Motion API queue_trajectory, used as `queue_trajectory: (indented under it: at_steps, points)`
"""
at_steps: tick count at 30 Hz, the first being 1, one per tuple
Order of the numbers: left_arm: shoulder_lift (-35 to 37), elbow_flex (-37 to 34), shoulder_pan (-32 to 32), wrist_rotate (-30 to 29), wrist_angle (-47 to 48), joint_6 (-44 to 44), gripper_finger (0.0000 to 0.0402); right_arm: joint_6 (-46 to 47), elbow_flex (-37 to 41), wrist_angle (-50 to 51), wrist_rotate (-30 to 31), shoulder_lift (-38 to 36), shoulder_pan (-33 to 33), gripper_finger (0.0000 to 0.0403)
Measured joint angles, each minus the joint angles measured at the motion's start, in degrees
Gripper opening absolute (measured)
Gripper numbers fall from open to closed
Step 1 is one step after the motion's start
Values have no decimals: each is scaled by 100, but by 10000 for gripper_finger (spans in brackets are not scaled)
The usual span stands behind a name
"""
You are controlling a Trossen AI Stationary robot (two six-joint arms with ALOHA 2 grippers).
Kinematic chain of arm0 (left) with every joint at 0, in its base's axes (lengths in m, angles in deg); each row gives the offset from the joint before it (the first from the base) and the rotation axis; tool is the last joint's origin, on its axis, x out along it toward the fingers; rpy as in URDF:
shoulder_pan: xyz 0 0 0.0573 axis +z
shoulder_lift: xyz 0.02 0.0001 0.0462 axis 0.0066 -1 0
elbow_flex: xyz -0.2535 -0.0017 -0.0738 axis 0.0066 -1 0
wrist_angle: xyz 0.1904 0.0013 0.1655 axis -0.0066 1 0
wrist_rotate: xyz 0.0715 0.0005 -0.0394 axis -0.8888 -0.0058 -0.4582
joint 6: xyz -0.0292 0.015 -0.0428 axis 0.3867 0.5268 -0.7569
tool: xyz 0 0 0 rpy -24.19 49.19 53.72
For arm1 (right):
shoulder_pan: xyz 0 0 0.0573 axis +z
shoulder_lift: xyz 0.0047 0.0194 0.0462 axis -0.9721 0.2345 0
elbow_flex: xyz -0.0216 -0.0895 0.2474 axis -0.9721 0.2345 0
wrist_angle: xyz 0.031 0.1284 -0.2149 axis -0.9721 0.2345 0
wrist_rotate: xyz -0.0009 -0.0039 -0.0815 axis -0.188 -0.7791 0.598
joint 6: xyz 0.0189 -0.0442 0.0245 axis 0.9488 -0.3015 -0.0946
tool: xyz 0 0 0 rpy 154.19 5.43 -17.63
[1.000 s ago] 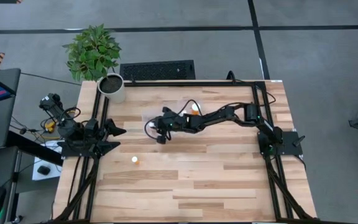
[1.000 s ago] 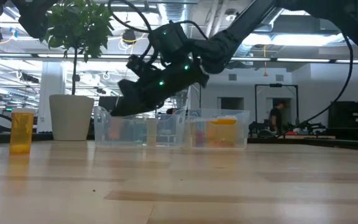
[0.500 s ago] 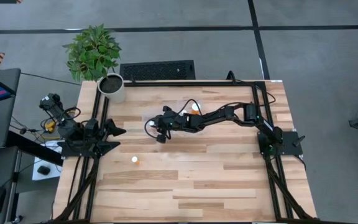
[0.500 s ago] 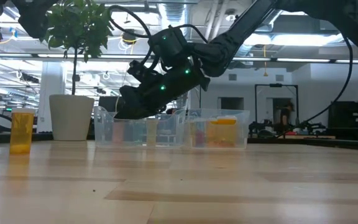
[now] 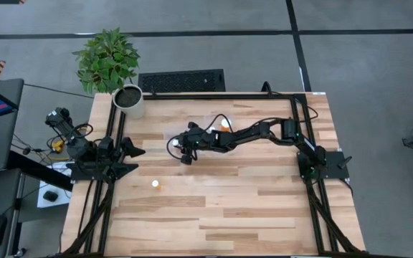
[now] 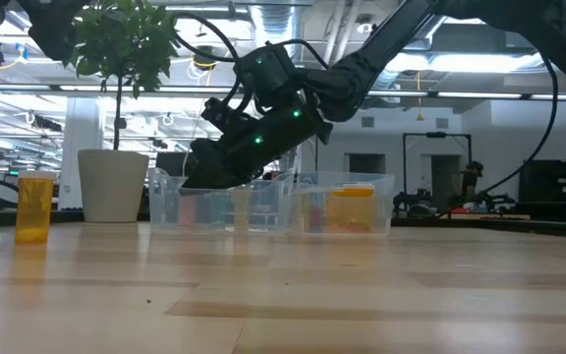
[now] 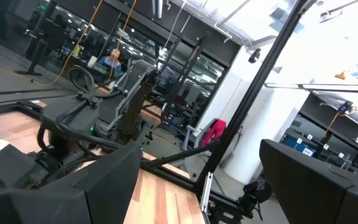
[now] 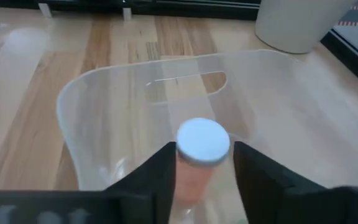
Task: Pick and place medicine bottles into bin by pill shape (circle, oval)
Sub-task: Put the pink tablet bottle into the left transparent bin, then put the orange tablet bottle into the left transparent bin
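Since the earlier frames, right gripper (image 6: 190,180) has dipped slightly and tilted over the left compartment of the bin (image 6: 381,205); little else has shifted. Its fingers (image 8: 157,171) are opening around a medicine bottle (image 8: 199,163), white cap upward, above the clear tray wall (whether the bottle is touching the tray floor cannot be told). Bottles already in the bin are blurring into orange patches behind the plastic. One lone bottle (image 5: 155,184) is standing well apart in open table (image 5: 264,208) space. Left gripper (image 5: 136,151) is waiting at the table's left edge, fingers (image 7: 303,174) spread, holding nothing.
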Motion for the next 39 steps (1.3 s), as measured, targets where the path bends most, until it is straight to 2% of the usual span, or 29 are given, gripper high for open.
queue_trajectory:
  at_steps: [4,8,20,29,33,36,39]
  points:
    - [0,0,0,10,88,0,322,0,0,-5,2,0,-4,203]
    - [-2,0,0,8,155,0,322,-20,2,25,0,-35,-2,225]
    - [-2,0,-2,8,256,11,322,-225,-180,342,-1,-304,2,225]
    - [-15,0,-2,6,404,13,322,-469,-313,1003,-4,-972,52,228]
    - [-13,0,-2,105,1270,-240,322,-658,-310,1725,-44,-1566,119,229]
    - [-15,0,-2,141,2344,-1109,322,-791,-311,2414,-46,-2110,249,229]
    - [-43,-2,-2,495,3502,-2307,322,-813,-313,3206,-48,-2643,424,229]
